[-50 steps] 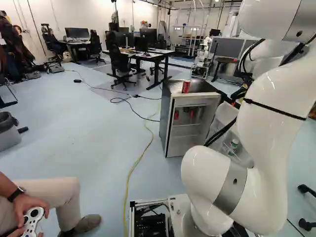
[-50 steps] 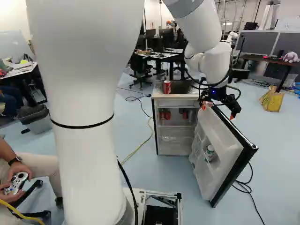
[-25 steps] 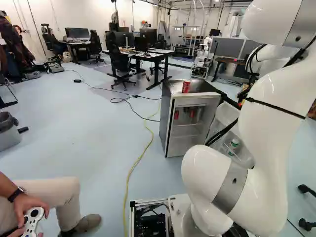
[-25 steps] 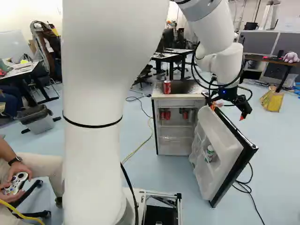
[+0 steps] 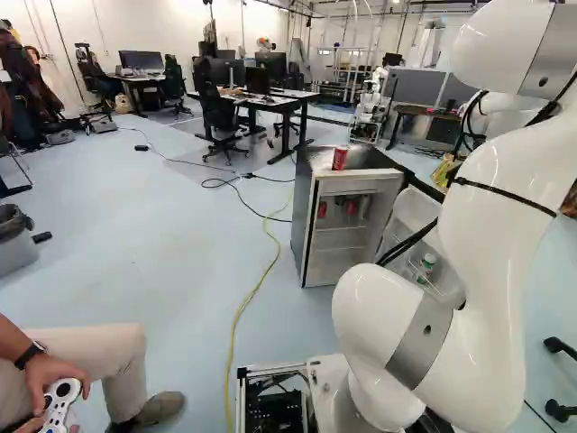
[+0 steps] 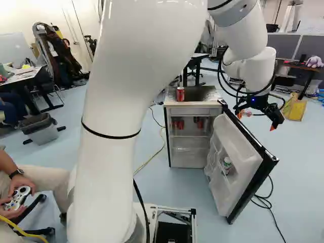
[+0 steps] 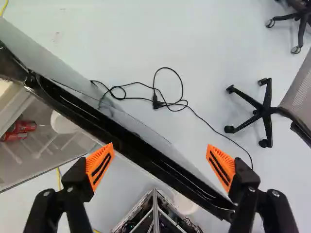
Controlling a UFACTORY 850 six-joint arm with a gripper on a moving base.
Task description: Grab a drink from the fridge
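One small fridge [image 6: 190, 105] stands open on a pale blue floor [image 5: 180, 225], its door [image 6: 240, 147] swung out to the right in the right base view. Upright on the dark top [image 6: 205, 93], a red can [image 6: 180, 94], near the front edge. More red cans [image 6: 178, 124] inside, upper part; a white-and-green bottle [image 6: 227, 164] in the door rack. Yellow cable [image 5: 242, 311] trails across the floor beside the fridge; desks [image 5: 297, 94] and office chairs [image 5: 219, 117] farther back. White arm [image 6: 109, 152] reaches out, its gripper [image 6: 256, 121] up by the door's upper edge, off to the side of the cans. Wrist view: jaws spread wide, orange pads [image 7: 100, 166] well apart, pinching nothing. The door's black edge crosses between them; whether anything touches it, can't tell.
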